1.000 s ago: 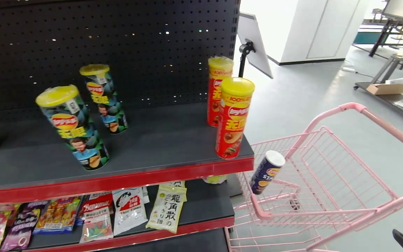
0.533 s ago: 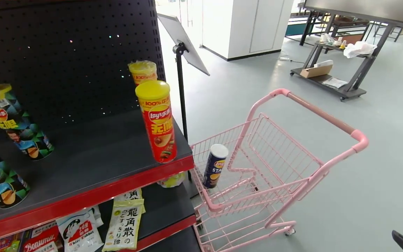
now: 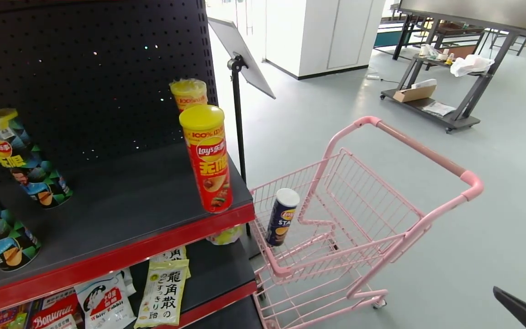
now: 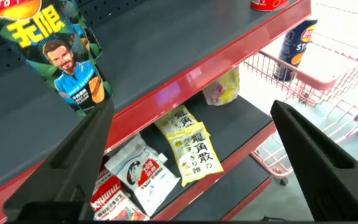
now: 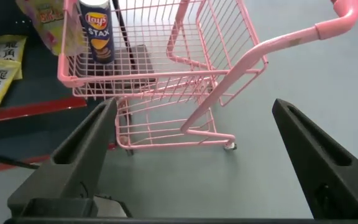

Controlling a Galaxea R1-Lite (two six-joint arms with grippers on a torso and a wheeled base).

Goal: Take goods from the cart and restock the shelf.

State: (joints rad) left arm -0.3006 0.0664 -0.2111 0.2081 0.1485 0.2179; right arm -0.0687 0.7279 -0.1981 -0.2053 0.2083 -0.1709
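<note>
Currently the item to restock, a dark blue can (image 3: pixel 281 217), stands nearly upright against the wire wall in the corner of the pink cart (image 3: pixel 416 148) nearest the shelf (image 3: pixel 121 205), so the carry looks short. The left gripper (image 4: pixel 191 104) faces the shelf edge and the right gripper (image 5: pixel 194 102) faces the cart from well apart, both with fingers spread and empty. A red can (image 3: pixel 208 160) on the shelf corner beside the cart, the cart rim and a sign pole (image 3: pixel 238 119) crowd that path, while bare shelf lies between the red can and the patterned cans (image 3: pixel 23 157).
</note>
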